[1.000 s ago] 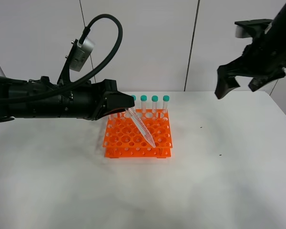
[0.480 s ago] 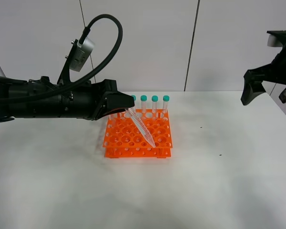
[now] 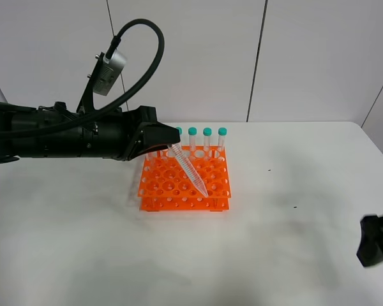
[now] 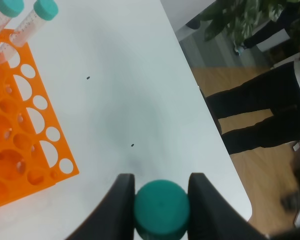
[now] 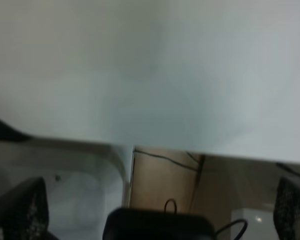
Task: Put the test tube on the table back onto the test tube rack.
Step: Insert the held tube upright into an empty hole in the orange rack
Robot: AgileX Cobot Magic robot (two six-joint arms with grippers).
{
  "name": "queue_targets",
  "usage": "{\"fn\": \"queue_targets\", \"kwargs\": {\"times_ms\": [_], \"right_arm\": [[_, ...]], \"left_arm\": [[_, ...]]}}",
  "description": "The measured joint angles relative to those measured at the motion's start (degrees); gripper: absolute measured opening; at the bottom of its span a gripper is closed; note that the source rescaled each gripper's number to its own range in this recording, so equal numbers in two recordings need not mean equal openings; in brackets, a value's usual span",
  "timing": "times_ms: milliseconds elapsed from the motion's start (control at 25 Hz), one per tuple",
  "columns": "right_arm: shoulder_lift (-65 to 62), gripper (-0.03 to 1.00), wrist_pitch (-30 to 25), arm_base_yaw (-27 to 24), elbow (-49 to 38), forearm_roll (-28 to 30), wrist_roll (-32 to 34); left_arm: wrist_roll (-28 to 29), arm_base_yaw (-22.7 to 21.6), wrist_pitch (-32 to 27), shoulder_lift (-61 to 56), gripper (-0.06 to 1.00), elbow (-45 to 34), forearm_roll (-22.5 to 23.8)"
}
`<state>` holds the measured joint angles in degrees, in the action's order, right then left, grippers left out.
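My left gripper [image 3: 166,144] is shut on the capped end of the test tube [image 3: 188,169]. The tube hangs tilted, its pointed tip low over the front right holes of the orange test tube rack [image 3: 158,186]. In the left wrist view the teal cap [image 4: 161,207] sits clamped between the two fingers [image 4: 121,210], with the rack [image 4: 20,150] beside it. My right gripper [image 3: 376,245] is low at the right edge of the table [image 3: 274,223], far from the rack. The blurred right wrist view shows its fingers [image 5: 20,210] wide apart and empty.
Several teal-capped tubes [image 3: 207,138] stand upright in the rack's back row; two show in the left wrist view [image 4: 42,10]. Beyond the table's right edge are a person's legs [image 4: 260,115] and a plant [image 4: 240,20].
The right arm has dropped from high at the upper right down to the table's lower right edge. The left arm and the tube have not moved.
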<state>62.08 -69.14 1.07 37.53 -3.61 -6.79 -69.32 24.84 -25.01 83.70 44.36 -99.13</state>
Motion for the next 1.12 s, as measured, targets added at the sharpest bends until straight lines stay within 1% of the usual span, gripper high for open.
{"fn": "queue_targets", "kwargs": {"times_ms": [80, 120, 200, 280, 480, 880, 960, 1120], "right_arm": [[-6.50, 1.00, 2.72, 0.00, -5.34, -0.19, 0.00], [-10.14, 1.00, 3.54, 0.00, -6.66, -0.36, 0.15], [-17.04, 1.00, 7.65, 0.00, -7.15, -0.60, 0.15], [-24.53, 1.00, 10.17, 0.00, -7.99, -0.74, 0.15], [-39.19, 1.00, 10.04, 0.00, -9.04, -0.74, 0.19], [-59.04, 1.00, 9.98, 0.00, -9.10, -0.63, 0.19], [-61.70, 1.00, 9.98, 0.00, -9.10, -0.63, 0.19], [-62.33, 1.00, 9.98, 0.00, -9.10, -0.51, 0.36]], "left_arm": [[0.00, 0.00, 0.00, 0.00, 0.00, 0.00, 0.00], [0.00, 0.00, 0.00, 0.00, 0.00, 0.00, 0.00], [0.00, 0.00, 0.00, 0.00, 0.00, 0.00, 0.00], [0.00, 0.00, 0.00, 0.00, 0.00, 0.00, 0.00], [0.00, 0.00, 0.12, 0.00, 0.00, 0.00, 0.00], [0.00, 0.00, 0.48, 0.00, 0.00, 0.00, 0.69], [0.00, 0.00, 0.59, 0.00, 0.00, 0.00, 0.69], [0.00, 0.00, 0.64, 0.00, 0.00, 0.00, 0.69]]}}
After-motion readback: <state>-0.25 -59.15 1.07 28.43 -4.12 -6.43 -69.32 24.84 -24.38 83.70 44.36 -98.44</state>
